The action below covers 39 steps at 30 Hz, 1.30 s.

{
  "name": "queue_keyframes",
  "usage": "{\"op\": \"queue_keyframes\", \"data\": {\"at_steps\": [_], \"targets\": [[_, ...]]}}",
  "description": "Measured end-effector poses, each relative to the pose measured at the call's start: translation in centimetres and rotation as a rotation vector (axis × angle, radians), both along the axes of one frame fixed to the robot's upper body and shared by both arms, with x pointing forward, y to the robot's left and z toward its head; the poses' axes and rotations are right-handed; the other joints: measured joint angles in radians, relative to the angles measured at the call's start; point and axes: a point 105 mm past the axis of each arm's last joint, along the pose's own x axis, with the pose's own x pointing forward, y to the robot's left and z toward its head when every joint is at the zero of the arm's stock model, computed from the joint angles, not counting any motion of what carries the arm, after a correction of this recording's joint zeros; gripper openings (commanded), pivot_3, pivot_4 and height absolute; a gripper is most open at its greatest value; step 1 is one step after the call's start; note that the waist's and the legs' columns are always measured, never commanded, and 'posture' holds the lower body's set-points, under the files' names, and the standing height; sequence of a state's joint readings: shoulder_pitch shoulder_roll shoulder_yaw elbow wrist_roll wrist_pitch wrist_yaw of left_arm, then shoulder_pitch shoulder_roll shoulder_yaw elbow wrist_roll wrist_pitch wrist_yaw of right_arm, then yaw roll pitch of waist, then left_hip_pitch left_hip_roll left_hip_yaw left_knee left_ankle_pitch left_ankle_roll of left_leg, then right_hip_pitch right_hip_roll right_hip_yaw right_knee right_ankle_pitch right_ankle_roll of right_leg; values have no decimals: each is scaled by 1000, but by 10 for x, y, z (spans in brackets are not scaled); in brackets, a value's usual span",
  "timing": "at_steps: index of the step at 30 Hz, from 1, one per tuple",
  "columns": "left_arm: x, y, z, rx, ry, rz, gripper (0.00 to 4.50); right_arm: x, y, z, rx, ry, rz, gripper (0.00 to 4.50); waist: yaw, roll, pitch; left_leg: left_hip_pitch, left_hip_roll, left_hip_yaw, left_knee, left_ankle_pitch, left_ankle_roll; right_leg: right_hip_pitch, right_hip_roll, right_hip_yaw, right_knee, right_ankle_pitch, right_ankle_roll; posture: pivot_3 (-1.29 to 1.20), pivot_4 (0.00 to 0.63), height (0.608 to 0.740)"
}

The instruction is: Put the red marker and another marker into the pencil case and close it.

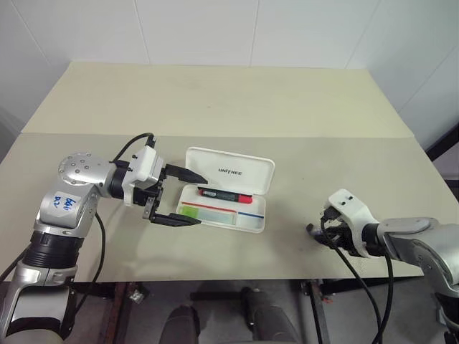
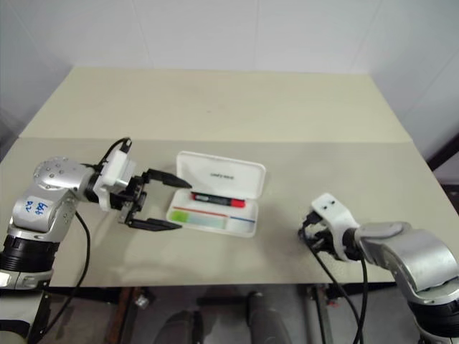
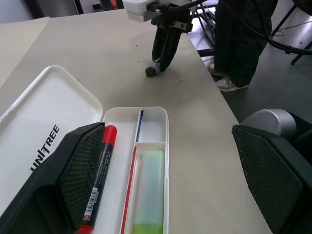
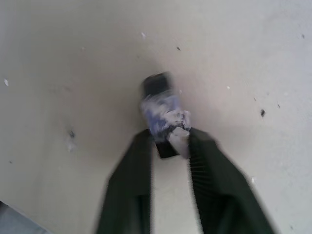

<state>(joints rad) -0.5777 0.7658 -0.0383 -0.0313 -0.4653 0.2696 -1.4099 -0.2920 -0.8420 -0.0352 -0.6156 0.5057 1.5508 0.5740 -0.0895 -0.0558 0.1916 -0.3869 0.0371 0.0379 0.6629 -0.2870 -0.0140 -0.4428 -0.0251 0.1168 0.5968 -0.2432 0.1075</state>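
Near the front right edge of the worktop: right gripper, fingers drawn narrow, pinching a small dark stubby object with bluish-white wrapping, tip touching the surface. Toward the front left, beside the pencil case: left gripper, jaws wide apart, holding nothing, one finger over the lid, the other at the tray's left end. Case open, lid leaning back. Inside the tray: red marker along the back wall, light green marker in the front compartment. Worktop beige, with a seam across; white walls behind.
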Motion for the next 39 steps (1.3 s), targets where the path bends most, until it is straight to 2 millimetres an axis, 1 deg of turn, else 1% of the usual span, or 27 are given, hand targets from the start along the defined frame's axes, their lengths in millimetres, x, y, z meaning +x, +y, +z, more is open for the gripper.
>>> {"op": "queue_keyframes", "data": {"at_steps": [3,5,7,10,12,14,17,18,19,23,26,31,39], "targets": [[0,0,0,0,-1,1,4500,0,3,1,4,-9,31,300,0,0,0,0,0,0,0,0,0,-1,0,0,0,0,0,0,150,740],[0,0,0,0,-4,1,4500,0,13,3,24,-29,122,300,3,3,2,-1,0,1,0,0,0,-1,0,0,0,0,1,0,150,740],[0,2,1,5,-10,5,4500,1,17,8,21,-60,213,300,6,6,4,-1,-1,1,0,0,0,-1,-1,0,-1,0,1,0,150,740],[1,9,3,14,-29,28,4500,11,15,19,-8,-135,322,300,5,6,4,-2,-1,2,0,0,0,-1,-1,0,-3,0,2,0,150,740],[1,12,3,21,-38,37,4500,20,19,30,-11,-193,391,300,4,6,4,-2,-1,2,0,-1,-1,-1,-2,1,-4,1,3,0,150,740],[0,15,0,32,-35,47,4500,28,26,40,-8,-230,454,300,3,7,4,-2,-1,2,-1,-1,-1,-1,-2,1,-4,1,4,0,150,740],[-1,21,-4,55,-31,66,4500,35,34,48,-8,-256,509,300,6,7,5,-3,-1,1,-1,-1,-1,-2,-1,-1,-2,1,4,0,150,740],[-1,24,-5,61,-34,75,4500,37,39,49,1,-259,530,300,6,7,5,-3,-1,1,-1,-1,-1,-2,-1,-1,-2,1,4,0,150,740],[-1,29,-5,65,-37,90,4500,38,48,51,15,-266,565,300,3,7,5,-3,0,1,-2,-1,-1,-3,-1,-1,-2,1,4,0,150,740],[-3,36,-8,78,-33,117,4500,34,71,47,53,-238,653,300,6,8,5,-3,0,0,-2,-1,-2,-3,-2,-2,-1,1,5,0,150,740],[-3,38,-12,77,-20,135,4500,32,80,42,64,-215,674,300,10,8,5,-3,0,0,-2,-2,-2,-3,-2,-2,0,1,5,0,150,740],[-2,38,-11,75,-29,147,4500,27,97,35,79,-188,697,300,10,8,5,-4,-1,0,-2,-2,-3,-3,-3,-3,0,2,5,0,150,740],[-1,38,-10,69,-36,162,4500,25,104,31,79,-159,677,300,6,8,5,-3,-1,0,-2,-2,-3,-3,-2,-3,2,2,6,0,150,740]]}}
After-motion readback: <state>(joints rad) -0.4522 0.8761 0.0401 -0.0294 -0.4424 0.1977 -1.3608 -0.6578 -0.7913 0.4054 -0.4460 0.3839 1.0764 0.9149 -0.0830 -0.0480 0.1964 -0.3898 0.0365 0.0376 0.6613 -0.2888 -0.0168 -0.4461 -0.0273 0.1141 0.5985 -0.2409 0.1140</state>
